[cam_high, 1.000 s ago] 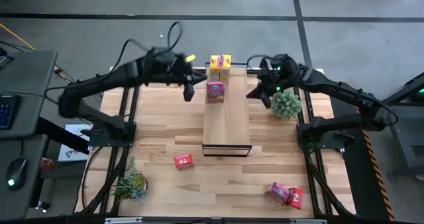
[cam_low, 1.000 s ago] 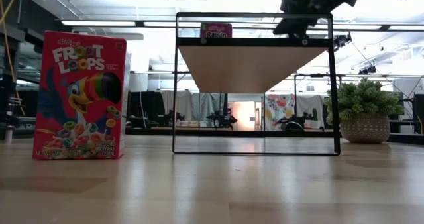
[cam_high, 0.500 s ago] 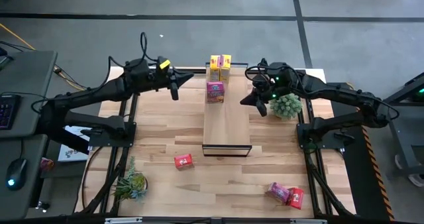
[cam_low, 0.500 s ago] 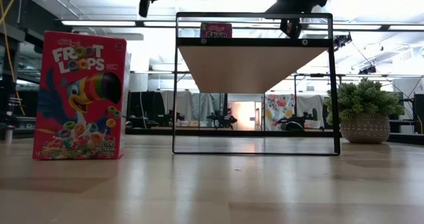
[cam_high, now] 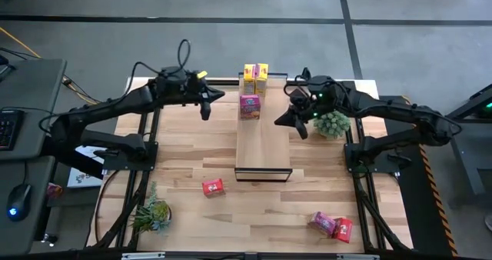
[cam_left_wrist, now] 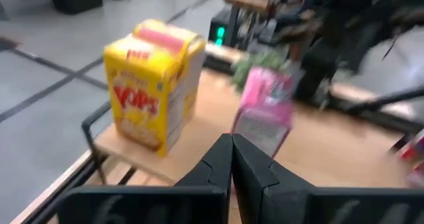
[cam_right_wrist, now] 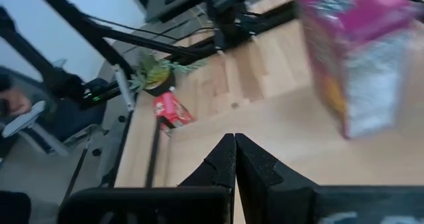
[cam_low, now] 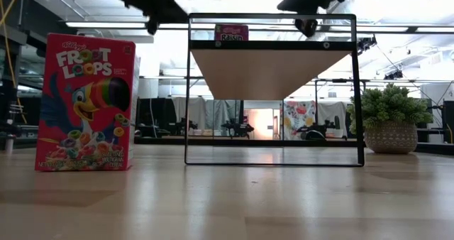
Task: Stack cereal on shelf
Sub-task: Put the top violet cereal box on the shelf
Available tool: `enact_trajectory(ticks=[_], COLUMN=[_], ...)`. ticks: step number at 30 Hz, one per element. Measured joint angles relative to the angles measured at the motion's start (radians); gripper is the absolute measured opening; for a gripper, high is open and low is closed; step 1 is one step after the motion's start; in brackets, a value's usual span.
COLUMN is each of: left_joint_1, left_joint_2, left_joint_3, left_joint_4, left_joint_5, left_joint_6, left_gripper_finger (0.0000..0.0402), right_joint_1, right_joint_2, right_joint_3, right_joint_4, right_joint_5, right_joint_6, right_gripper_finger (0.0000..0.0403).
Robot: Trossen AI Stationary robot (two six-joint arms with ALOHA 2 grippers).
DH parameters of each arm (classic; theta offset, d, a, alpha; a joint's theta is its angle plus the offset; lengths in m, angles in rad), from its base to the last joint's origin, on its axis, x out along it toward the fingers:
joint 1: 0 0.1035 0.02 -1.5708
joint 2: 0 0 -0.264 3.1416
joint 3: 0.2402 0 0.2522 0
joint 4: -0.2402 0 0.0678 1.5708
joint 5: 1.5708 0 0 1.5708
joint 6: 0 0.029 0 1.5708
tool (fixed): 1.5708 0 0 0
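Observation:
The shelf [cam_high: 263,141] stands mid-table, with a wood-plank top in a dark frame. Two yellow cereal boxes [cam_high: 255,77] stand at its far end, and they also show in the left wrist view [cam_left_wrist: 156,85]. A pink box [cam_high: 249,106] stands upright just in front of them. A red box [cam_high: 213,187] stands on the table near the shelf's near end. A pink box [cam_high: 324,223] and a red box [cam_high: 343,230] lie at the near right. My left gripper [cam_high: 204,108] hovers shut left of the shelf. My right gripper [cam_high: 297,125] hovers shut over its right edge.
A potted plant [cam_high: 332,123] stands right of the shelf, close under my right arm. Another plant [cam_high: 151,214] stands at the near left corner. In the low view the red Froot Loops box [cam_low: 89,101] is close to the camera.
My left gripper has drawn away from the pink box on the shelf, toward the table's left edge, and come lower. My right gripper has shifted a little toward the shelf and the near edge. The boxes have stayed where they were.

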Motion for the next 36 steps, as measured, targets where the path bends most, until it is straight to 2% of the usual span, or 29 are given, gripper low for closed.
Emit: enact_trajectory(ticks=[5,11,16,25,30,36], left_joint_1=[0.018,0.026,0.026,0.016,-0.001,-0.015], left_joint_2=[0.105,0.255,0.325,0.332,0.332,0.332], left_joint_3=[0.0,0.0,0.0,0.0,0.001,0.001], left_joint_4=[0.03,0.156,0.221,0.246,0.245,0.238], left_joint_5=[-0.003,-0.003,-0.001,0.008,0.008,0.008], left_joint_6=[0.054,0.054,0.048,0.008,0.002,-0.002], left_gripper_finger=[0.0,0.0,0.0,0.0,0.0,0.0], right_joint_1=[0.053,0.079,0.071,0.036,0.046,0.054], right_joint_2=[0.064,0.164,0.194,0.197,0.222,0.263], right_joint_3=[0.0,0.0,0.0,0.0,-0.001,-0.001], right_joint_4=[0.124,0.158,0.162,0.173,0.193,0.246], right_joint_5=[0.04,0.216,0.315,0.348,0.287,0.314], right_joint_6=[0.02,0.044,0.041,0.038,0.06,0.06], right_gripper_finger=[0.0,0.0,0.0,0.0,0.0,0.0])
